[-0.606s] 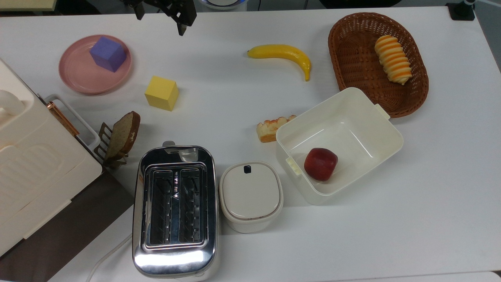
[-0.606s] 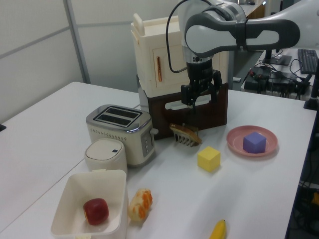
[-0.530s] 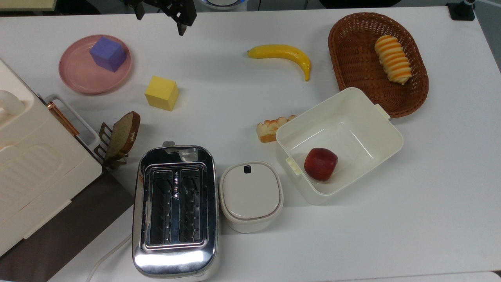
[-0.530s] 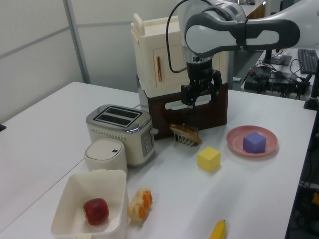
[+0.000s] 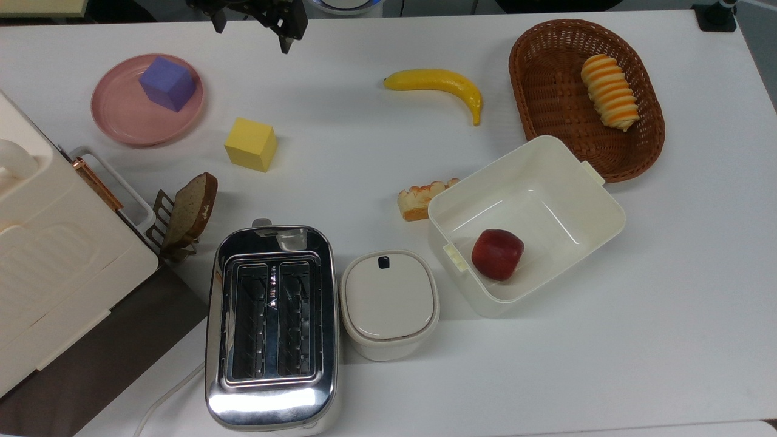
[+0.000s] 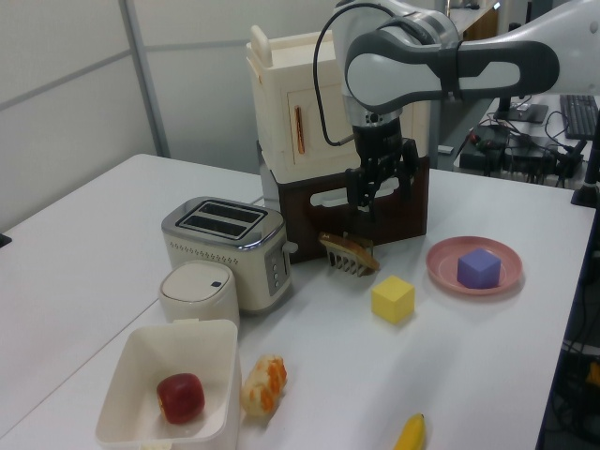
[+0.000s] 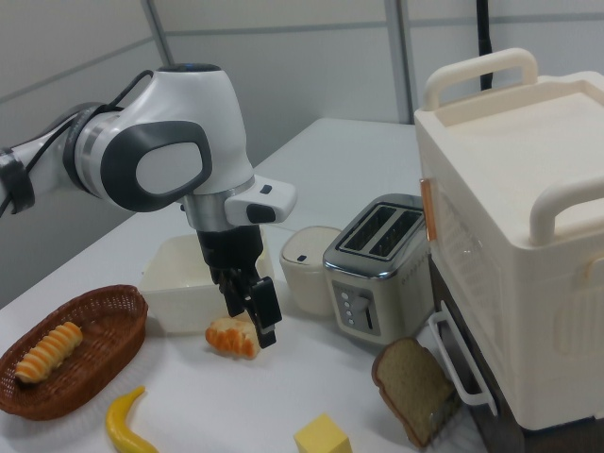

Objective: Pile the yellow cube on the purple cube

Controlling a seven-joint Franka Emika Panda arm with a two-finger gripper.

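Shifting slightly toward the top view's right since a moment ago, the claw [image 6: 376,190] hangs high above the counter [image 5: 376,158], empty, its fingers standing apart. That suggests the approach has barely begun. The yellow cube [image 5: 251,144] sits untouched on the counter, well apart from the claw, near the pink plate [image 5: 121,121] that carries the purple cube [image 5: 167,83]. In the right view the arm bends over with its wrist pointing straight down.
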